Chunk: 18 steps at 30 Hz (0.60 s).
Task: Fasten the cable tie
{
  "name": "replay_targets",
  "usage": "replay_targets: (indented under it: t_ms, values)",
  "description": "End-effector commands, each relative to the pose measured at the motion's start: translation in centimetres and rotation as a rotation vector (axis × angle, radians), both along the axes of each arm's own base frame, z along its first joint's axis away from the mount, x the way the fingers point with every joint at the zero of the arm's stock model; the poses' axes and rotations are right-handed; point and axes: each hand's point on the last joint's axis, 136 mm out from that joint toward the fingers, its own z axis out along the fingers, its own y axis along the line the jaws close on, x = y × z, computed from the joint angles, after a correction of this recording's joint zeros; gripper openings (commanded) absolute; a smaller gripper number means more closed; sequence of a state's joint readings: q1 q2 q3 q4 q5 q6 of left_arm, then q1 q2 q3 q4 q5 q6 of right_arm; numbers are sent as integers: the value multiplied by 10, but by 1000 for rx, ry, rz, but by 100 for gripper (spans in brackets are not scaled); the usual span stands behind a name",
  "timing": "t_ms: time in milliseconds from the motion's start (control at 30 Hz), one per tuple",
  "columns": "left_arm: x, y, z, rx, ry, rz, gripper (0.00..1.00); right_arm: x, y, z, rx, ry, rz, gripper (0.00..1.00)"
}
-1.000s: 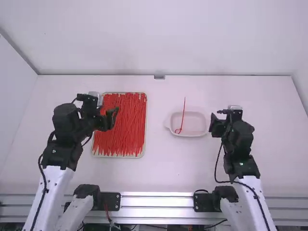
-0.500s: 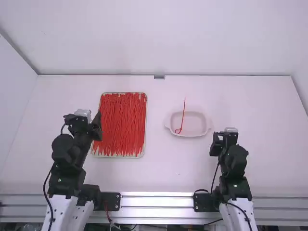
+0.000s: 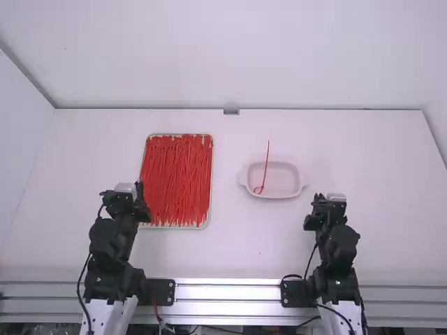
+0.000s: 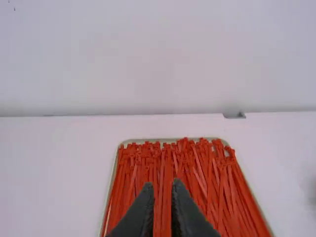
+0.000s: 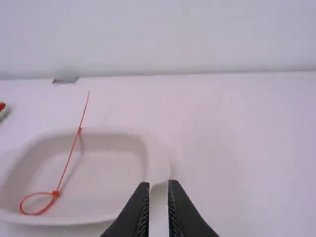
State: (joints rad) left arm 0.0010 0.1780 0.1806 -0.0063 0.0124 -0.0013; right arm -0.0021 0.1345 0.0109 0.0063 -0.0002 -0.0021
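Note:
A fastened red cable tie (image 3: 263, 171) lies in the white dish (image 3: 288, 187), its loop (image 5: 35, 203) at the near end and its tail (image 5: 83, 116) sticking out over the far rim. A tray (image 3: 208, 183) holds a great many loose red cable ties (image 4: 182, 170). My left gripper (image 3: 135, 204) hovers at the tray's near left corner, fingers (image 4: 143, 207) nearly together and holding nothing. My right gripper (image 3: 323, 209) rests near the front, just right of the dish (image 5: 98, 173), its fingers (image 5: 175, 202) nearly together and holding nothing.
A small grey bracket (image 3: 231, 111) sits at the table's far edge. White walls close in the table at the back and both sides. Bare table lies right of the dish and left of the tray.
Both arms have drawn back toward their bases and folded down lower. The left gripper came off the tray and the right gripper moved away from the dish.

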Motion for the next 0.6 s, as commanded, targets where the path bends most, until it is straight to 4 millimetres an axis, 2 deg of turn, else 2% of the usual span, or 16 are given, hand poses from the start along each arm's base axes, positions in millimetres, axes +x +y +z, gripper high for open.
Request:
replay_targets:
  t_ms: [0, 167, 300, 433, 567]
  values:
    - [-2, 2, -7, 3, -11, 11, 6, -1, 0, 1, 2, -19, 1, 7]
    - [-3, 2, -22, 3, -11, 11, 0, -2, 0, 14, 2, -72, 2, 2]
    - [-4, 2, -34, 3, -11, 11, 0, -3, 0, 22, 2, -110, 2, 0]
    - [-4, 2, -45, 3, -6, 11, 0, -3, 0, 24, 2, -117, 2, 0]
    - [-4, 2, -47, 3, -4, 11, 0, -3, 0, 24, 2, -117, 2, 0]
